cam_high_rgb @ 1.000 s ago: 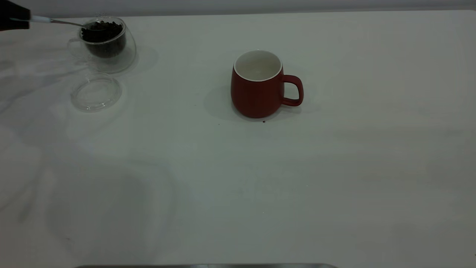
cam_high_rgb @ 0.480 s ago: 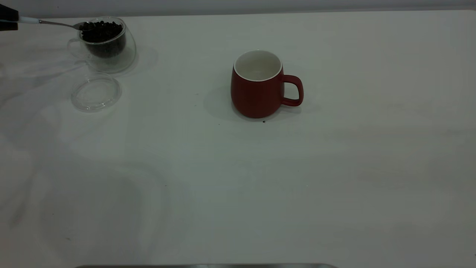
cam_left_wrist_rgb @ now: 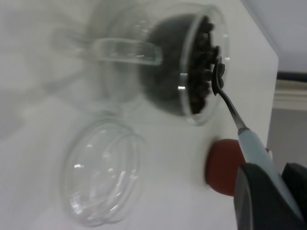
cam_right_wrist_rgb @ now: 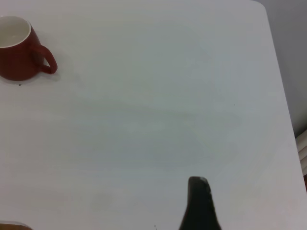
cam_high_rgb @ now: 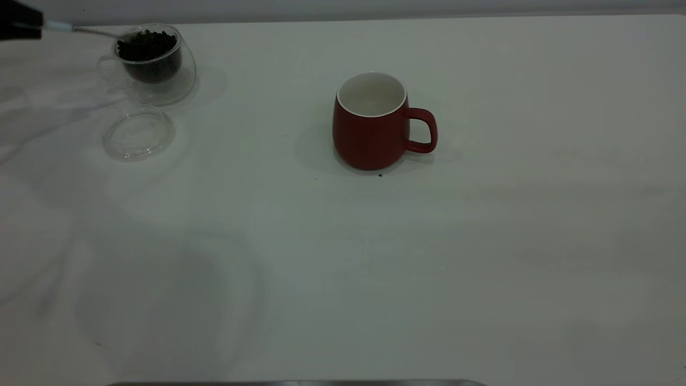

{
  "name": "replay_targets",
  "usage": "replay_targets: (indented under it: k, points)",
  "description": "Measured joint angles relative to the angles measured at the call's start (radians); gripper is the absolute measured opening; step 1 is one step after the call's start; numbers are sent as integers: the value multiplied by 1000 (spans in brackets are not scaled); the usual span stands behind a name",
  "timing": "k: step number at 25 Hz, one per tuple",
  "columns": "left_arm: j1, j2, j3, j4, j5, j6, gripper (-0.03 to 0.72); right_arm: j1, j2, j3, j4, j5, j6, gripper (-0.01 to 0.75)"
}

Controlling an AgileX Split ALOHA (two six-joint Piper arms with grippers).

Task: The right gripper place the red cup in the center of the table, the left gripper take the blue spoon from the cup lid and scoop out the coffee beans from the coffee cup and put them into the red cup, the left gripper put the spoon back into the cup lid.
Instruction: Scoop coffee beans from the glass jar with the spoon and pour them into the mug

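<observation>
At the table's far left, my left gripper (cam_high_rgb: pixel 37 24) (cam_left_wrist_rgb: pixel 283 188) is shut on the pale-blue handle of the blue spoon (cam_high_rgb: pixel 80 30) (cam_left_wrist_rgb: pixel 251 143). The spoon's metal bowl rests at the rim of the coffee cup (cam_high_rgb: pixel 161 80) (cam_left_wrist_rgb: pixel 125 72), against the heap of coffee beans (cam_high_rgb: pixel 147 43) (cam_left_wrist_rgb: pixel 199 72). In front of that cup the clear cup lid (cam_high_rgb: pixel 138 134) (cam_left_wrist_rgb: pixel 100 177) lies with nothing on it. The red cup (cam_high_rgb: pixel 370 134) (cam_right_wrist_rgb: pixel 17 62) stands upright mid-table, handle to the right, its white inside bare. My right gripper (cam_right_wrist_rgb: pixel 199 201) hovers open over the right part of the table, far from the red cup.
The white table (cam_high_rgb: pixel 375 268) spreads wide in front and to the right of the red cup. A dark speck (cam_high_rgb: pixel 380 175) lies at the red cup's base. A grey edge (cam_high_rgb: pixel 295 383) runs along the near side.
The left gripper drew the spoon back to the left, then pushed it right again, so the bowl is back at the beans. The red cup and the lid have not moved.
</observation>
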Motion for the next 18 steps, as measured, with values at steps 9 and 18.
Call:
replay_targets:
  k: [9, 18]
  points:
    - [-17, -55, 12, 1, 0, -24, 123, 0, 0, 0, 0, 0, 0, 590]
    - [-37, -111, 171, 0, 0, 33, 123, 0, 0, 0, 0, 0, 0, 590]
